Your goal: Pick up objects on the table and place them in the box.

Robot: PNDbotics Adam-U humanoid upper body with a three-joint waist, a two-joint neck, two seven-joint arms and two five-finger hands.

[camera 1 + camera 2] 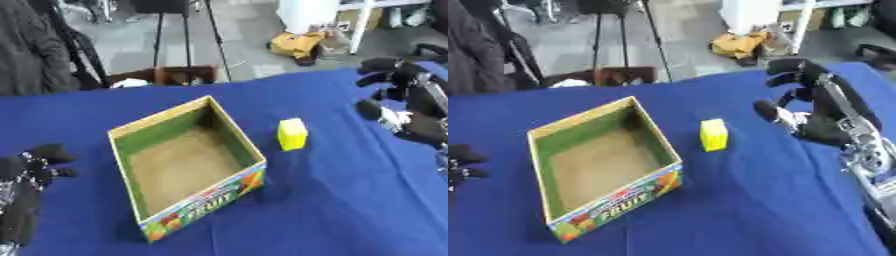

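Note:
A yellow block (292, 134) stands upright on the blue tablecloth, just right of the open cardboard box (143, 127). The box has a green inner wall, a brown floor and fruit print on its front side; nothing lies inside it. My right hand (813, 107) hovers to the right of the block, fingers spread and relaxed, holding nothing, with a gap between it and the block. My left hand (31, 162) hovers at the lower left edge, left of the box, fingers loosely out and holding nothing.
The blue-covered table (332, 210) fills the view. Beyond its far edge are a wooden chair (171, 75), tripod legs (188, 35), a person in dark clothes at upper left, and a yellow bag (297, 44) on the floor.

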